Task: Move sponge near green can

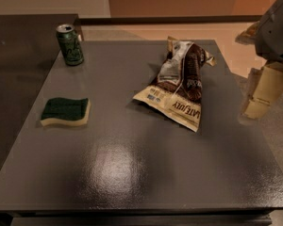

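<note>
The sponge point(66, 111) is seen lying flat, green side up, close to the left edge of the dark table point(132, 173), just inside it. The green can point(70, 44) is stood upright at the far left corner, near both the far and the left edges. The two are kept well apart by a bare strip of tabletop along the left side. A snack bag point(179, 86) is spread across the far middle, right of that strip. Wide bare tabletop is shown in front of the sponge and bag.

The gripper point(257, 105) is held at the right border of the view, beyond the table's right edge and pointed downward, well apart from the sponge. It is parted wide.
</note>
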